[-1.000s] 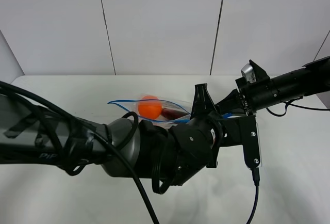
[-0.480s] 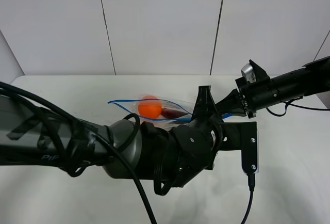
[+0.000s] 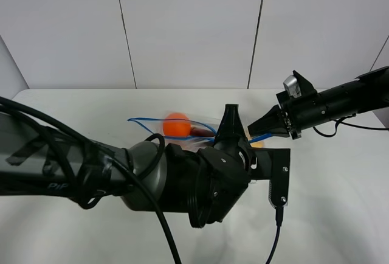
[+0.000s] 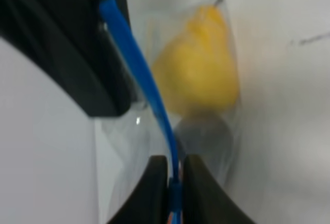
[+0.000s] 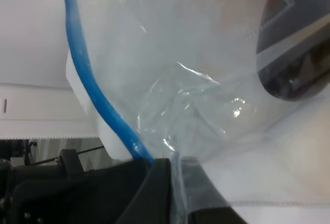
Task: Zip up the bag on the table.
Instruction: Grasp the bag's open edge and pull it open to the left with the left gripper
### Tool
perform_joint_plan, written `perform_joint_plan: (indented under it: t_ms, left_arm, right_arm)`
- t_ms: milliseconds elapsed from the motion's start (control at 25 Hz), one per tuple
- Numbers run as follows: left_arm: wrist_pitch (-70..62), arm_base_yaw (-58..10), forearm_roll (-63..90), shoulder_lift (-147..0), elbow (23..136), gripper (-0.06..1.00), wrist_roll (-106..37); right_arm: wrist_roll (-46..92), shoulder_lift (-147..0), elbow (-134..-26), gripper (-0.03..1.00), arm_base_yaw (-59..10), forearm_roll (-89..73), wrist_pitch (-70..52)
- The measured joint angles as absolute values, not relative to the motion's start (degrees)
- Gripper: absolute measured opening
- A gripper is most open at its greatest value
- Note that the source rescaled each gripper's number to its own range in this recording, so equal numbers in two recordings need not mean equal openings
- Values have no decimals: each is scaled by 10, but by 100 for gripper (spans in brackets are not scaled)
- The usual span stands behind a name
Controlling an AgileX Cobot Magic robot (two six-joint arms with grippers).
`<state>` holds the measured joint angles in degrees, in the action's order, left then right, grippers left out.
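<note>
The clear bag (image 3: 193, 129) lies on the white table (image 3: 340, 179) behind my left arm, an orange toy (image 3: 177, 125) showing through it. My left gripper (image 3: 230, 113) is shut on the bag's blue zipper strip (image 4: 154, 95); in the left wrist view the fingers (image 4: 154, 182) pinch the strip right at the left gripper (image 4: 174, 163), with a yellow toy (image 4: 201, 74) beyond. My right gripper (image 3: 260, 128) holds the bag's right end. In the right wrist view the right gripper (image 5: 172, 164) is shut on the crinkly bag (image 5: 201, 79) beside the blue strip (image 5: 85, 74).
My bulky left arm (image 3: 152, 179) and its cable (image 3: 276, 239) cover the table's middle front. The right arm (image 3: 340, 103) reaches in from the right edge. White wall panels stand behind the table.
My left gripper has shut on the zipper strip and slid a little to the left along it. The right gripper has stayed at the bag's right end.
</note>
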<state>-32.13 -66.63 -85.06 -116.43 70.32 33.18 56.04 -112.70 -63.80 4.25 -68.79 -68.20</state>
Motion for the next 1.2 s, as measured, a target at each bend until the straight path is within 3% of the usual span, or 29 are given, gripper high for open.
perform_joint_plan:
  t_ms: [360, 1200]
  left_arm:
    - [-352, -667, -846, -1149, 693, 0, 328]
    - [-384, -604, -848, -1084, 538, 0, 311]
  right_arm:
    - [560, -1127, -638, 0, 43, -679, -685]
    - [560, -1127, -638, 0, 43, -670, -685]
